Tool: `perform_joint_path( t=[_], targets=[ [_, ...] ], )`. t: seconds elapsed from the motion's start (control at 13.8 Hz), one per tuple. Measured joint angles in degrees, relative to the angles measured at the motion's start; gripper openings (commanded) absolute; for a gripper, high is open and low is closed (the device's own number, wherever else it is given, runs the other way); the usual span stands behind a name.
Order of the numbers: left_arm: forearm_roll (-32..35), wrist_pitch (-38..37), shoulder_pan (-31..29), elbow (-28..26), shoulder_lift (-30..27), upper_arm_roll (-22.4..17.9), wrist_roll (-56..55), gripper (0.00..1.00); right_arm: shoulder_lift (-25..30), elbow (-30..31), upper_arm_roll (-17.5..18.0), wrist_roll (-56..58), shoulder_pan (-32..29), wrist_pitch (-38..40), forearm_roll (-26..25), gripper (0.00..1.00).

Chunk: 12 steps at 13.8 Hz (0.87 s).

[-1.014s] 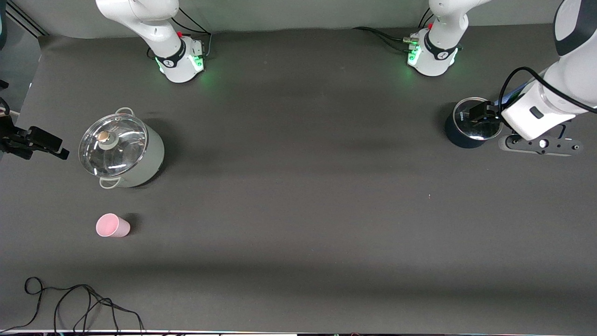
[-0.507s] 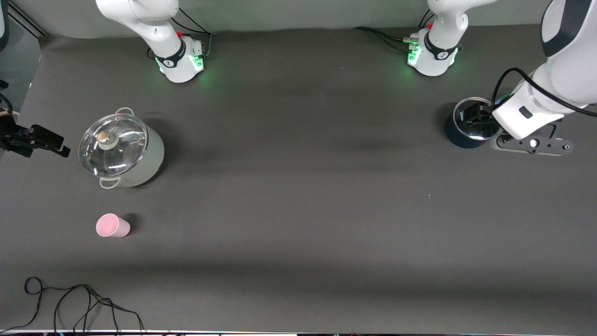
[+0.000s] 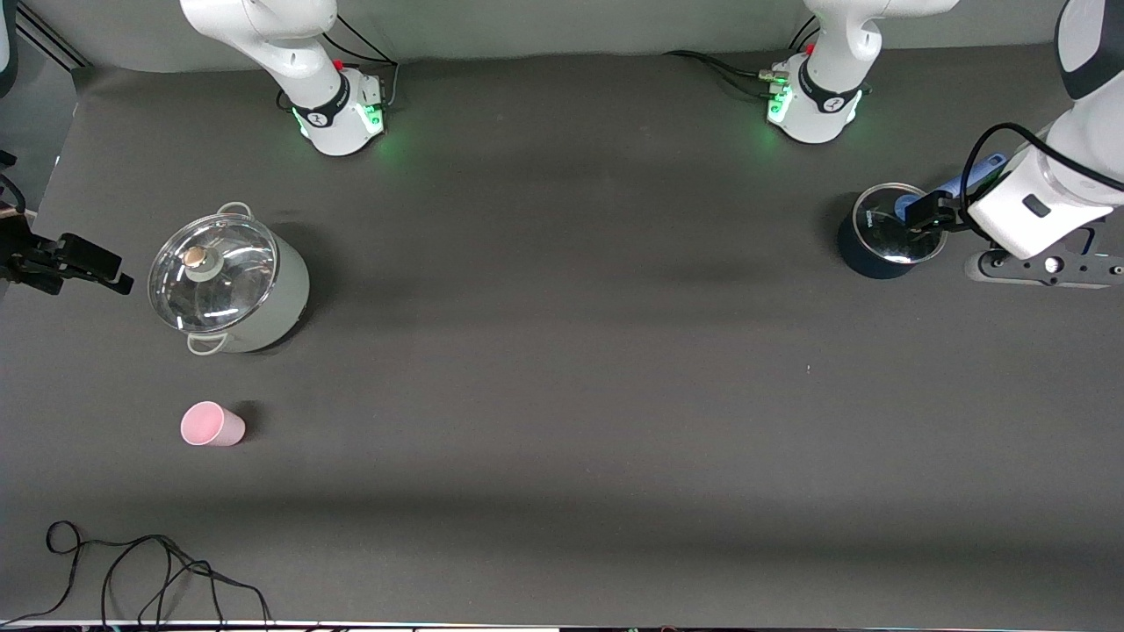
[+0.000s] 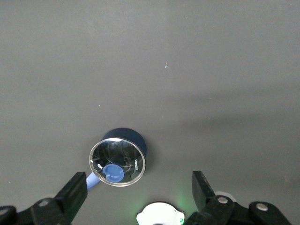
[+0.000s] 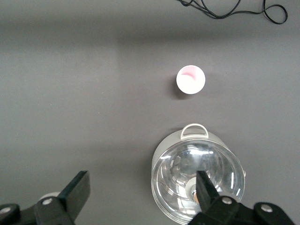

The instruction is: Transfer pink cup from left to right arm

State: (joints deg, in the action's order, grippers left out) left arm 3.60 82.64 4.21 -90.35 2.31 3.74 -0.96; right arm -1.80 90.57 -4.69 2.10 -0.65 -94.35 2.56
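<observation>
While both sets of jaws stand spread with nothing between them, I see each gripper high above its own end of the surface. My left gripper (image 4: 136, 199) hangs over the left arm's end, above a small dark blue saucepan (image 3: 887, 243) with a glass lid. My right gripper (image 5: 140, 197) hangs over the right arm's end, just beside a pale green pot (image 3: 230, 290) that wears a glass lid with a round knob.

Risks, as I judge them: the pink cup (image 3: 211, 425) stands at the right arm's end, well apart from the left gripper, so a left-arm pick would mean a long reach across the surface, and the two arms could crowd each other there. The cup looks light and narrow (a clipped rim would likely tip it or send it skidding). The pot sits near the cup, so a wide sweep could strike its lid or handle. In a mid-air handover, one side letting go too soon would drop the cup.

The cup is plain pale pink, upright, mouth open upward and nothing visible inside, a little narrower at the base. It stands on the bare surface, nearer to the front camera than the pot, touched by neither gripper.
</observation>
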Motion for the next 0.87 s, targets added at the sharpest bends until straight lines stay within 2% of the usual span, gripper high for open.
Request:
perform_joint_path(
  t=[0.29, 0.87],
  targets=[
    [0.0, 2.97, 0.43, -0.9, 0.01, -0.28, 1.89, 1.0, 0.0, -0.01, 0.03, 1.07, 0.03, 0.02, -0.1, 1.0],
    [-0.08, 3.26, 0.37, -1.37, 0.01, -0.68, 2.77, 1.0, 0.01, -0.01, 0.09, 4.1, 0.05, 0.42, -0.49, 1.0]
  ],
)
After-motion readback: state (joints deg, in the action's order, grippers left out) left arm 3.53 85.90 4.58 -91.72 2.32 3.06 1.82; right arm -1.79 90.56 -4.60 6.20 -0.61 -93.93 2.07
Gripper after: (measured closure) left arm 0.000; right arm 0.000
